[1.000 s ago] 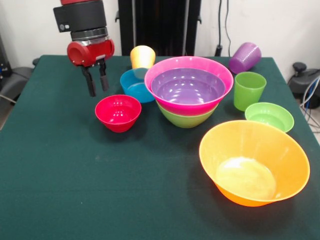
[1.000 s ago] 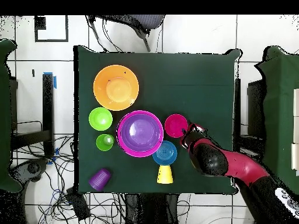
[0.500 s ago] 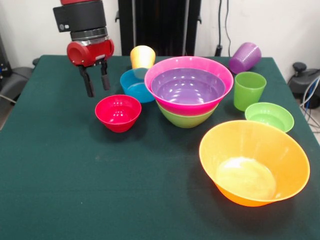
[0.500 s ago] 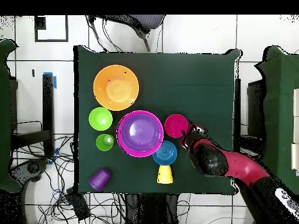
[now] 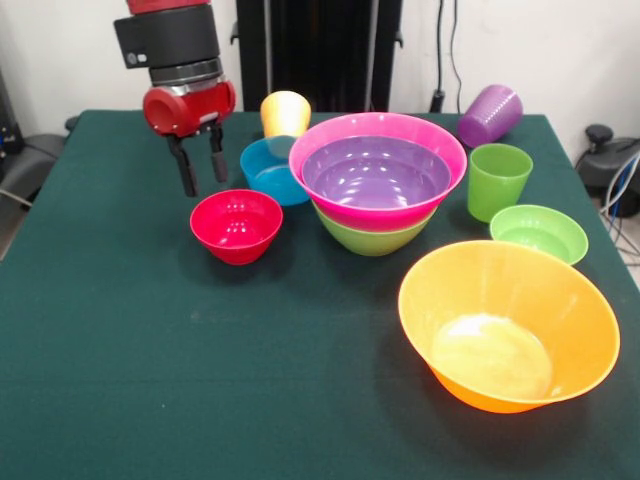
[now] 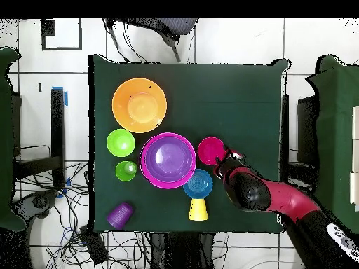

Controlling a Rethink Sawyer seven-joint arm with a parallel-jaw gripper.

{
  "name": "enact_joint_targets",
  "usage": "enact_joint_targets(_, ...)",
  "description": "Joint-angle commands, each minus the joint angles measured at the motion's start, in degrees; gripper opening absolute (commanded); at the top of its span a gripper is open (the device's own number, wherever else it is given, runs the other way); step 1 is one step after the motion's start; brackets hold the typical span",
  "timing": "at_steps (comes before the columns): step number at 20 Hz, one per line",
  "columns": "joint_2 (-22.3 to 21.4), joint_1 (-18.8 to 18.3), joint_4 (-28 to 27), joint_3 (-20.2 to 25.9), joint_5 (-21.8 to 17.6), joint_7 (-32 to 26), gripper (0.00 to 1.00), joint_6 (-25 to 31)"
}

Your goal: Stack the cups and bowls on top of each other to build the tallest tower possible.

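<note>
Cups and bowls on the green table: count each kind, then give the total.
Cups: 3, yellow, green, purple.
Bowls: 7, pink, purple, green, red, blue, light green, orange.
Total: 10.

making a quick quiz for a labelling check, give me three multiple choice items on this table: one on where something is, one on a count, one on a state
1. The gripper hovers nearest to which bowl?
A. red bowl
B. orange bowl
C. light green bowl

2. How many bowls make up the tower?
A. one
B. three
C. five

3. How does the purple cup rest?
A. upright
B. nested in a bowl
C. tipped on its side

Key: 1 A, its fingers hang just above the red bowl's far rim. 2 B, purple in pink in green. 3 C, its side rests on the table.
</note>
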Motion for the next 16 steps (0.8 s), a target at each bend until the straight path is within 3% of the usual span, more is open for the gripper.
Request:
enact_joint_targets(1, 4.6, 3.2, -2.9, 0.6, -2.6, 3.0, 1.0, 11.8)
enact_joint_targets(10, 7.0, 2.2, -3.7, 1.4, -3.6, 0.8, 1.0, 16.0)
enact_joint_targets(16, 7.9, 2.6, -4.5, 0.3, -5.6, 1.9, 1.0, 14.7)
